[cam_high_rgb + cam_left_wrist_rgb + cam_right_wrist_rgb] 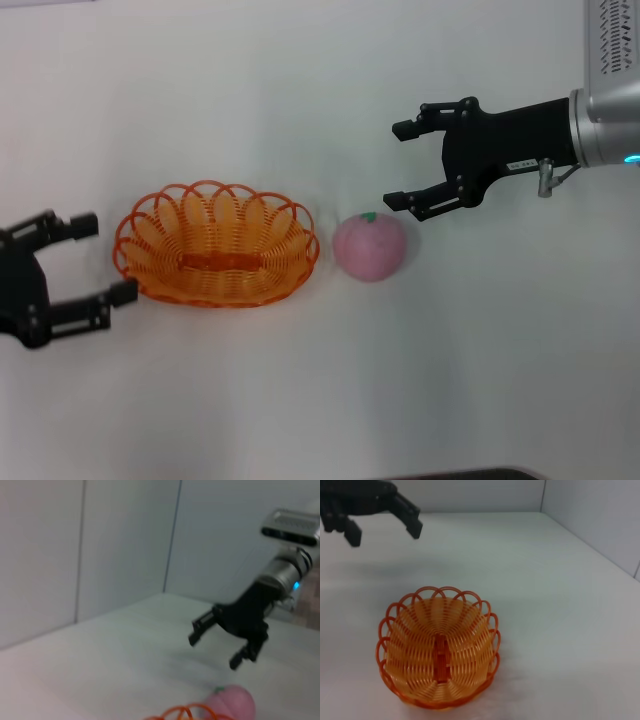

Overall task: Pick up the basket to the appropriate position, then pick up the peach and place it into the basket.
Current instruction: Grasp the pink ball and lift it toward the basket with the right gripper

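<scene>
Left gripper [100, 260] at 9 o'clock of the basket [216, 244], jaws spread, nothing held. Basket: oval, looped orange wire, scalloped rim, long axis running 9-to-3. Peach [369, 247], matte pink, round, just beside basket's 3 o'clock end; right gripper [400, 165] released, at peach's 1 o'clock.

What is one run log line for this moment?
basket: empty, on table | peach: beside basket | left tool: open | right tool: open
</scene>
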